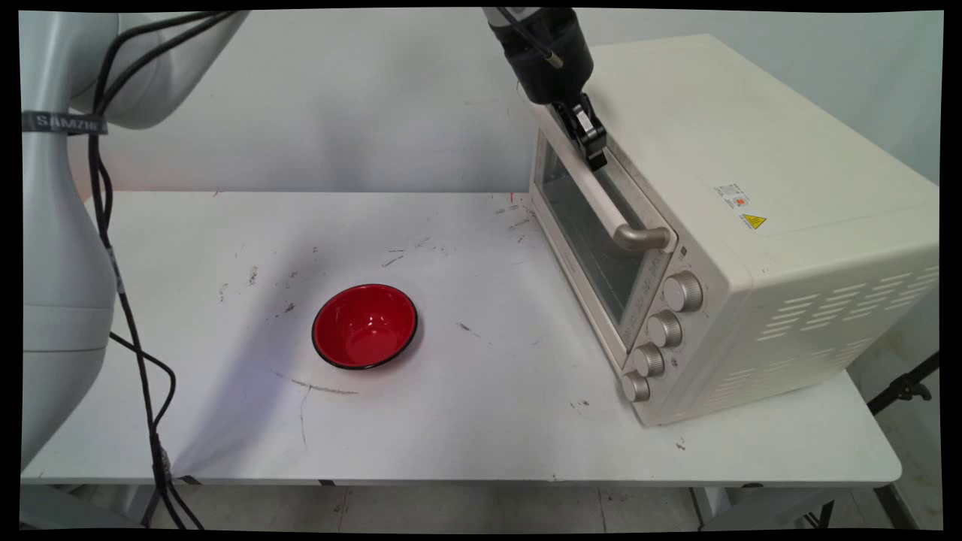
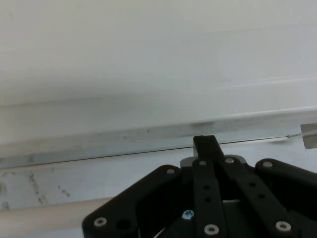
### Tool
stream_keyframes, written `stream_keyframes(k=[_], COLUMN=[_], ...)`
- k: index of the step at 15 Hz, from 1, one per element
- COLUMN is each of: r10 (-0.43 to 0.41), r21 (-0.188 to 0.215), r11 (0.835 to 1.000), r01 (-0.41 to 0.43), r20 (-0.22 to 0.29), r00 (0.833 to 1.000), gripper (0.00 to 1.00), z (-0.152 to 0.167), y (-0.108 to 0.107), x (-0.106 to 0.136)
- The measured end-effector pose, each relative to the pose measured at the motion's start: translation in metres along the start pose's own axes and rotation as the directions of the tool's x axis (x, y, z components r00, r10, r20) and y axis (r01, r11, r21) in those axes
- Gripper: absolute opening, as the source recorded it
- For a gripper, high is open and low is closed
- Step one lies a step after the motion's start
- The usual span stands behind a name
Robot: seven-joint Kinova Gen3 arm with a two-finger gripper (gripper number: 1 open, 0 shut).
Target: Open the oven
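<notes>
My black gripper reaches down from the top of the picture onto the far end of the cream toaster oven's door handle. In the hand view its fingers are pressed together, shut, with the tip past the pale handle bar and against the door's upper edge. Nothing shows between the fingers. The glass door looks closed. A red bowl with a black rim stands empty on the table, well to the left of the oven and far from the gripper.
The oven fills the table's right half, with several knobs down its front right side. Black cables hang along the left edge. The wall rises just behind the table.
</notes>
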Motion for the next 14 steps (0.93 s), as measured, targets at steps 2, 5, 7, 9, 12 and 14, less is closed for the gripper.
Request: stream_keyframes(k=[2,5,7,9,12,14], r10=[-0.001,-0.006,-0.016,-0.03,-0.036,-0.033], r21=[0.005,0.015,0.025,0.032,0.041,0.047], r11=[1.0,1.0,1.0,0.999,0.999,0.998], r01=[0.001,0.005,0.015,0.029,0.034,0.03], r20=[0.008,0.022,0.033,0.045,0.049,0.047], r00=[1.0,1.0,0.999,0.999,0.998,0.998], gripper=[0.0,0.0,0.0,0.0,0.0,0.0], z=[0.005,0.011,0.013,0.014,0.012,0.008], y=[-0.001,-0.002,-0.003,-0.002,0.0,0.002], x=[-0.002,-0.006,-0.01,-0.014,-0.022,-0.028])
